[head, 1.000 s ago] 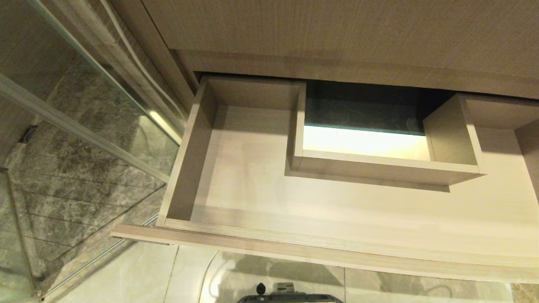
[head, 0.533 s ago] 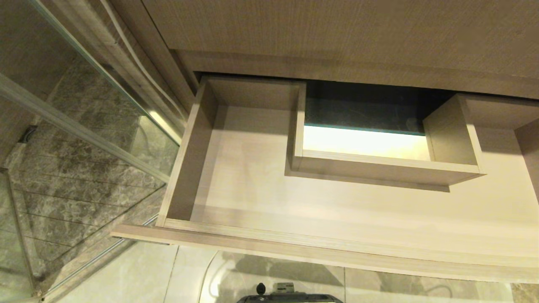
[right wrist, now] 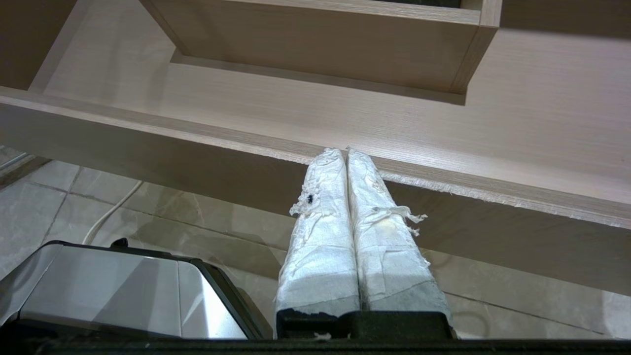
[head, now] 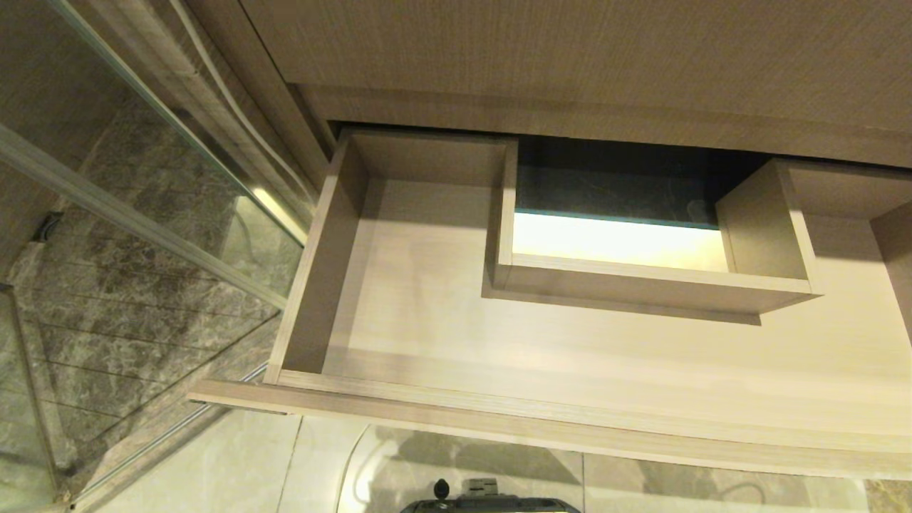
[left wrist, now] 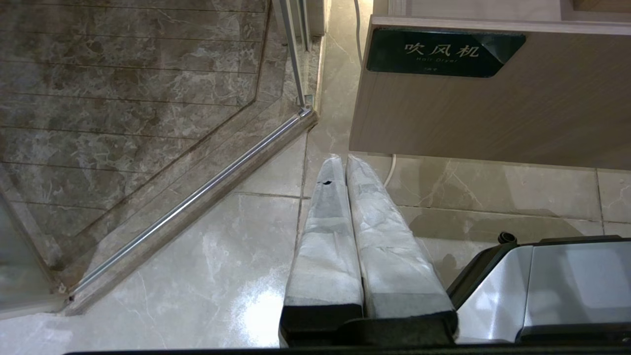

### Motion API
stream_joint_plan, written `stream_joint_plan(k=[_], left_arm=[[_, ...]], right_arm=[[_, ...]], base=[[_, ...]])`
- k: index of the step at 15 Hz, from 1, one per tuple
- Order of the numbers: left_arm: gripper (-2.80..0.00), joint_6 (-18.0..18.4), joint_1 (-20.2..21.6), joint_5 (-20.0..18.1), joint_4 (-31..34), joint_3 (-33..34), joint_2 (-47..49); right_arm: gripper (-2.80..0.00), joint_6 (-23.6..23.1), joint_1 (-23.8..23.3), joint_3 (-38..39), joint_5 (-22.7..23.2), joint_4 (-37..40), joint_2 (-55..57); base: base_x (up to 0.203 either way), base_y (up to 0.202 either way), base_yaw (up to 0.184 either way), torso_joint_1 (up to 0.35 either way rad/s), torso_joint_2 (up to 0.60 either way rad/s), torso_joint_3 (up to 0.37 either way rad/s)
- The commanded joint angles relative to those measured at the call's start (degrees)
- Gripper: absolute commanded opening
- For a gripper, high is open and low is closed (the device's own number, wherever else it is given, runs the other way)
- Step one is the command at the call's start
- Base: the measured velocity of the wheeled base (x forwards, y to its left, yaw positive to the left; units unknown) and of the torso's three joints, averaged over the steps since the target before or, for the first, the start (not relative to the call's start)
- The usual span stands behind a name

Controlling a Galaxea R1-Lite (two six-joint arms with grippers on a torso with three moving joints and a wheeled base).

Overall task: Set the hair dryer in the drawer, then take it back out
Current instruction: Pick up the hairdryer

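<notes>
The light wood-grain drawer stands pulled out below the counter, and its pale floor holds nothing. An inner box wall steps around a cut-out at its back. The hair dryer is out of view. In the left wrist view the drawer front bears a dark label plate. My left gripper hangs shut over the floor tiles, below that front. My right gripper is shut with nothing in it, its white-wrapped tips just before the drawer's front edge. Neither arm shows in the head view.
A glass shower partition with a metal floor rail stands to the left of the drawer. A white cord runs down beside the cabinet. My base sits on the marble floor under the drawer front.
</notes>
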Motion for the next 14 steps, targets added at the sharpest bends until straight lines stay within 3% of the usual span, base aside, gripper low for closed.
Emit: stream_joint_plan(k=[1, 14], left_arm=[[-2.80, 0.0, 0.0, 0.0, 0.0, 0.1, 0.0], [-2.80, 0.2, 0.0, 0.1, 0.1, 0.0, 0.0]], right_arm=[[-2.80, 0.0, 0.0, 2.3, 0.1, -0.1, -2.2], [-2.80, 0.2, 0.0, 2.3, 0.0, -0.1, -2.2]], base=[[0.000, 0.000, 0.000, 0.000, 0.00, 0.000], [0.000, 0.000, 0.000, 0.000, 0.00, 0.000]])
